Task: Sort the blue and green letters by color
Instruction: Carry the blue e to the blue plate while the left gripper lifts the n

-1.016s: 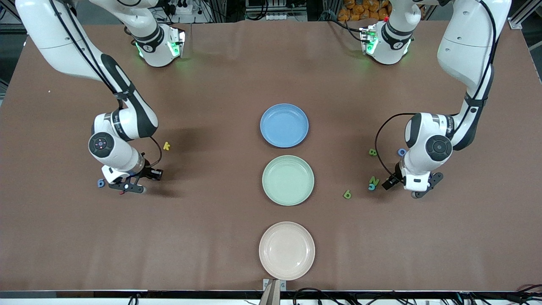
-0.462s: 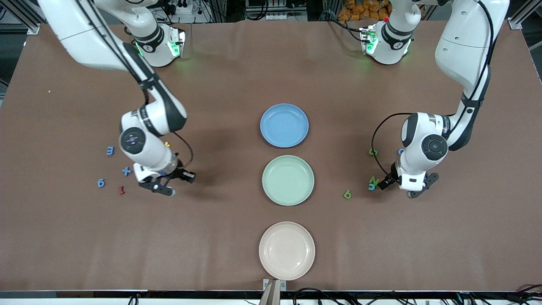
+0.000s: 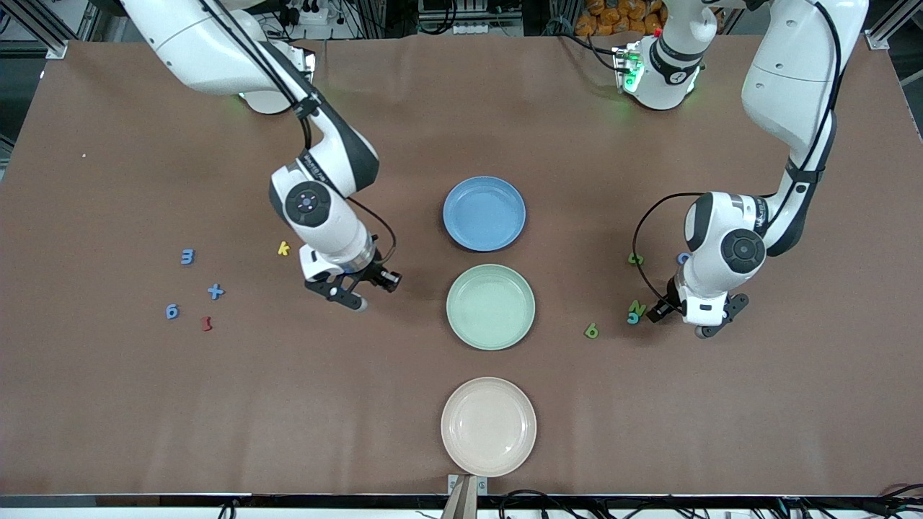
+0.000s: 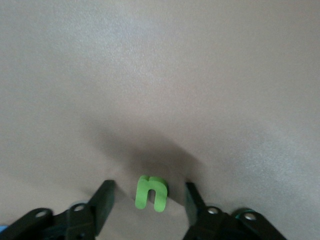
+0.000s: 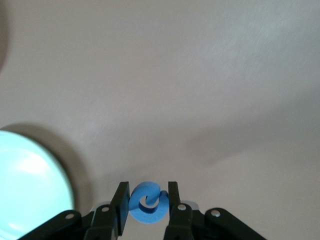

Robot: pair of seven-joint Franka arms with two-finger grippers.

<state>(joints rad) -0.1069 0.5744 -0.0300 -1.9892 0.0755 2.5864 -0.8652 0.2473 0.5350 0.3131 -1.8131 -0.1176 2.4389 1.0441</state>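
My right gripper [image 3: 353, 294] is shut on a curled blue letter [image 5: 146, 204] and holds it over the table beside the light green plate [image 3: 490, 307], at the right arm's end. That plate's rim shows in the right wrist view [image 5: 25, 195]. My left gripper [image 3: 709, 324] is open and low over the table. A bright green n [image 4: 151, 192] lies between its fingers [image 4: 104, 196]; the hand hides it in the front view. A green N [image 3: 637, 306], a teal piece [image 3: 632, 318] and a green 6 [image 3: 591, 331] lie nearby. A blue plate [image 3: 484, 213] stands farther from the camera.
A blue 3 [image 3: 187, 256], a blue plus [image 3: 215, 291], a blue 6 [image 3: 171, 311], a dark red squiggle [image 3: 207, 324] and a yellow k [image 3: 283, 249] lie toward the right arm's end. A pink plate [image 3: 488, 427] stands nearest the camera. A green piece [image 3: 635, 258] and a blue ring [image 3: 682, 257] lie by the left arm.
My right arm has swung from the blue 6 and red squiggle toward the middle plates, uncovering the blue 3 and plus. My left arm has shifted only slightly.
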